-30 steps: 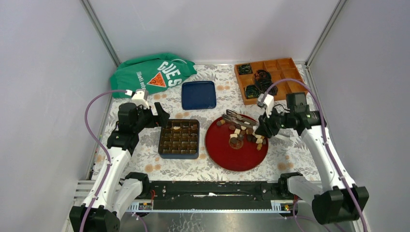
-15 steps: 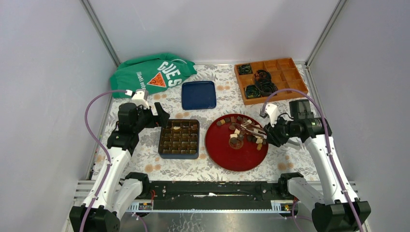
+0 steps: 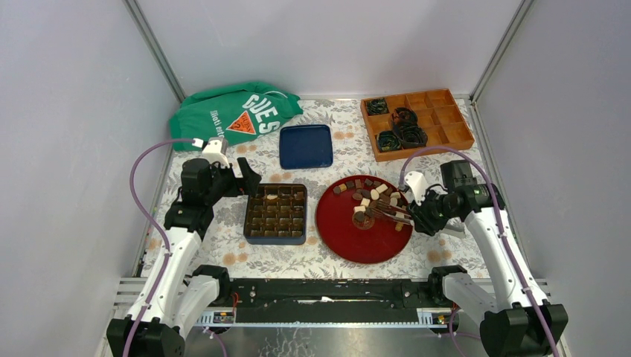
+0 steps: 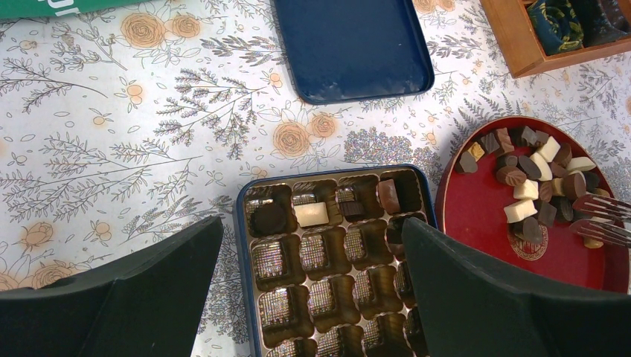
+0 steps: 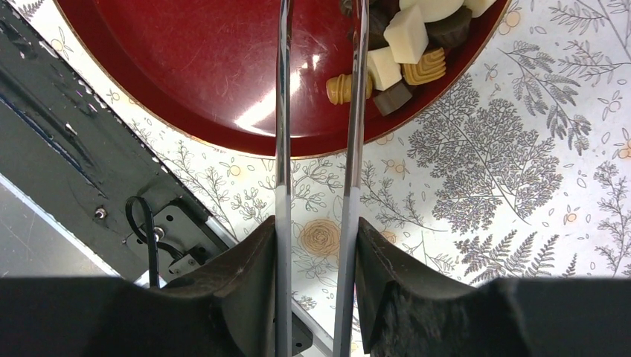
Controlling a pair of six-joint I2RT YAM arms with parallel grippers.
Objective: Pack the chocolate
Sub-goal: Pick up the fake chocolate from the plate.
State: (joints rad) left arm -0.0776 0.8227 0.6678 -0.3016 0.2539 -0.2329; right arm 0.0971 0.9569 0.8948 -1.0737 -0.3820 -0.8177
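Currently my right gripper (image 5: 316,249) is clamped on the metal tongs (image 5: 282,111), whose tips reach over the chocolate (image 3: 376,199) heaped centre-right on the red plate (image 3: 346,242). My left gripper (image 4: 311,234) hangs wide open above the box (image 4: 243,223) (mostly unfilled). My worry is that the tongs twist in my grip and flick pieces off.

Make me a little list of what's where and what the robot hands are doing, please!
chocolate: loose pile of dark, brown and cream pieces on the red plate
box: blue, a few pieces in one row, most visible cups empty
left gripper: open, above the box
right gripper: shut on the tongs
tongs: reach over the plate; piece caught or not, cannot tell
behind: blue lid, wooden tray with rolled-up cloth, green bag
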